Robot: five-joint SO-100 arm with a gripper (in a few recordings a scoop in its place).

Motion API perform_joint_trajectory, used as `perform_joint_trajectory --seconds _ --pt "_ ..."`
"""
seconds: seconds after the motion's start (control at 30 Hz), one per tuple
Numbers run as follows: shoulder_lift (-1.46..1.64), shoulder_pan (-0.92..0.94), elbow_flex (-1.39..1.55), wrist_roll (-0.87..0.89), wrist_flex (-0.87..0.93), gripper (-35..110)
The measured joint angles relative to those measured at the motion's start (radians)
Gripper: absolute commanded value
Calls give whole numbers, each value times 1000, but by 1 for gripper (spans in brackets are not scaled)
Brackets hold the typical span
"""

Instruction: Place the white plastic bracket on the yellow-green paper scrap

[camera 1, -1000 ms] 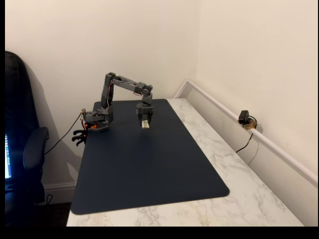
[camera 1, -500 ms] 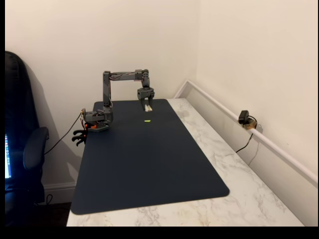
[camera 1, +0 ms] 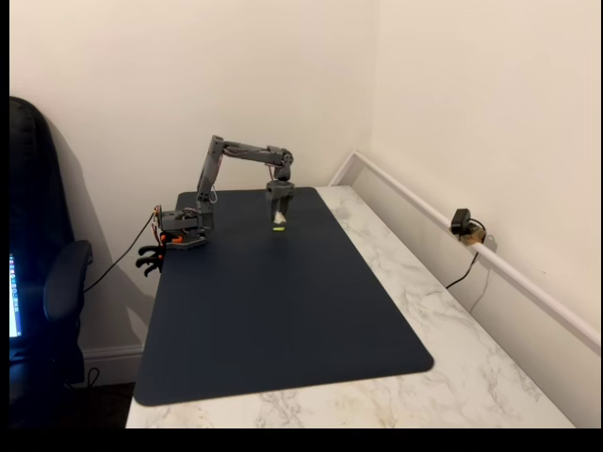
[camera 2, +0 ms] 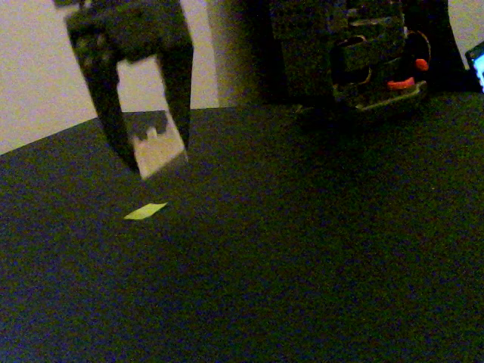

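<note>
The dark grey arm reaches over the back of the navy mat [camera 1: 283, 311]. In both fixed views my gripper [camera 1: 279, 215] [camera 2: 156, 153] points down, shut on the white plastic bracket [camera 1: 280, 218] [camera 2: 157, 142], an off-white notched piece held between the two fingers. The yellow-green paper scrap [camera 1: 280, 227] [camera 2: 145, 211] lies flat on the mat just below the bracket. In the close fixed view a small gap shows between the bracket's lower edge and the scrap, and the scrap sits slightly nearer the camera.
The arm's base [camera 1: 184, 231] [camera 2: 363, 60] is clamped at the mat's back left corner. A dark office chair [camera 1: 42, 282] stands left of the marble table [camera 1: 452, 311]. A small webcam [camera 1: 462, 224] sits on the wall ledge at the right.
The gripper was low a second ago, then rose and drew back, baring the scrap. It has now swung forward and down, bringing the bracket just over the scrap.
</note>
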Motion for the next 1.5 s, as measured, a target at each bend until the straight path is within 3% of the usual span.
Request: perform_joint_trajectory --seconds 0.4,0.47,0.57,0.73,0.93,1.03,1.07,1.23,1.5 --pt "-104 49 -41 -31 -49 0" --pt "-120 55 -48 -35 -52 8" --pt "-127 57 -71 -51 -49 32" --pt "-124 54 -83 -87 -32 38" --pt "3 43 -83 -55 28 30" --pt "133 2 -83 -37 89 2" --pt "175 -14 -83 -26 114 0" --pt "394 -71 -9 -9 169 0" --pt "704 -126 275 -15 54 0"
